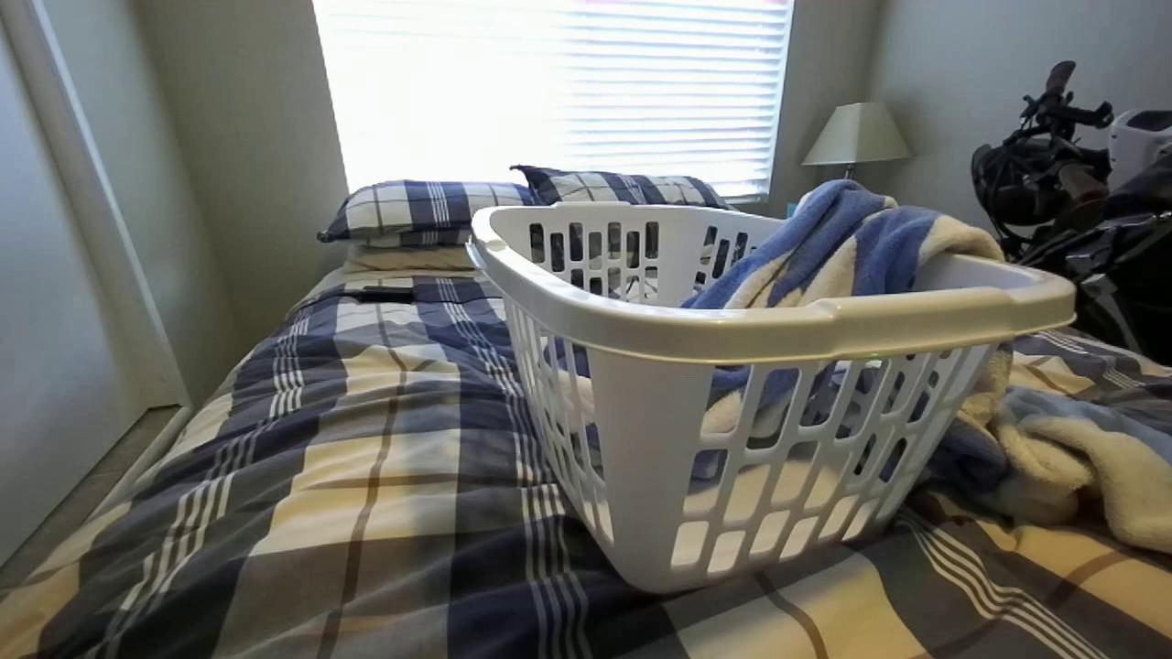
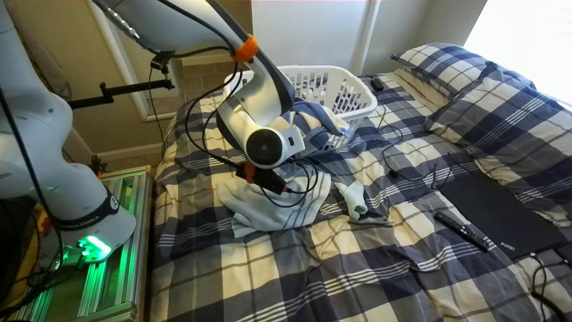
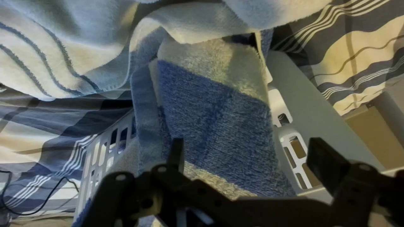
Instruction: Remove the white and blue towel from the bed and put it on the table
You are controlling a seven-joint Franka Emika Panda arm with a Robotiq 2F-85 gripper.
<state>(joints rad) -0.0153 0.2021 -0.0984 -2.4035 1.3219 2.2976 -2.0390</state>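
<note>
A towel with broad blue and cream stripes [image 1: 851, 238] hangs over the rim of the white laundry basket; it also shows in an exterior view [image 2: 308, 118]. A pale towel with thin blue stripes [image 2: 268, 210] lies crumpled on the plaid bed [image 2: 250, 273], beside the basket and partly behind the wrist. In the wrist view, the blue-and-cream towel [image 3: 217, 126] runs up the middle and the pale towel [image 3: 63, 53] is at upper left. My gripper [image 3: 247, 157] is open, its fingers spread over the blue-and-cream towel. The fingers are hidden in the exterior views. No table shows.
The white laundry basket [image 2: 330, 85] stands on the bed, its slotted wall near my fingers. A small white cloth [image 2: 353, 199], a remote [image 2: 462, 230] and a black laptop [image 2: 500, 214] with loose cables lie on the bed. Plaid pillows [image 2: 505, 103] are at its head.
</note>
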